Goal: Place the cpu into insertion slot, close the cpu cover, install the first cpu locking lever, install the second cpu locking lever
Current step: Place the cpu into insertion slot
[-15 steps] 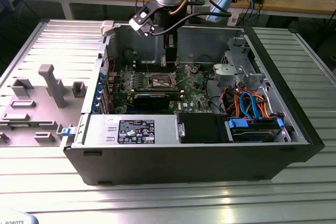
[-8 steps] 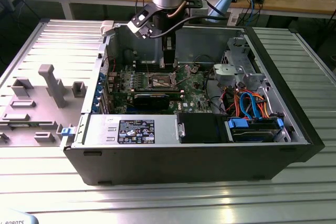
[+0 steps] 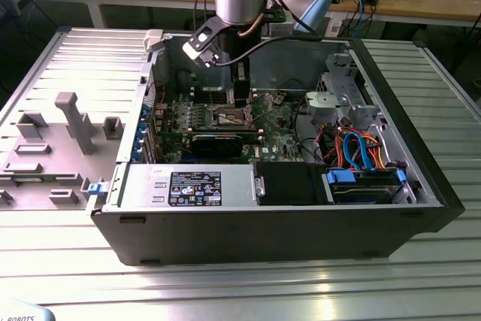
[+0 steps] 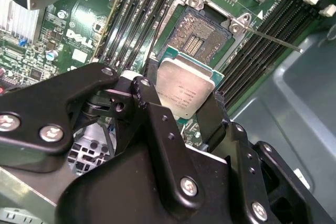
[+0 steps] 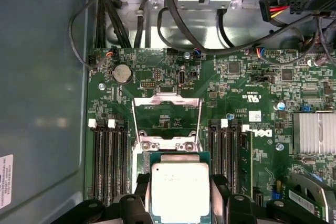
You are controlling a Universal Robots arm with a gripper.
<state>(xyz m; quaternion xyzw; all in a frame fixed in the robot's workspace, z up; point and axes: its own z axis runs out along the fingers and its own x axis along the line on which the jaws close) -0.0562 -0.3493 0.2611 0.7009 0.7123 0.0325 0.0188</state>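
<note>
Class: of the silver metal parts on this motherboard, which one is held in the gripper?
The cpu: a solid flat square clamped in the gripper. The cpu cover is a windowed frame; the heatsink is finned.

**Cpu gripped at the edge of the open socket**

Your gripper (image 4: pixel 182 97) is clamping the cpu (image 4: pixel 185 81) between its black fingers (image 4: pixel 210 116), silver top facing you. The chip is overlapping the near rim of the insertion slot (image 4: pixel 202 32), which is lying open with its dark centre showing. Long memory slots (image 4: pixel 128 19) are flanking the socket on the green motherboard (image 4: pixel 79 35), and a thin metal rod (image 4: pixel 273 39) is jutting out from the socket's corner.
</note>
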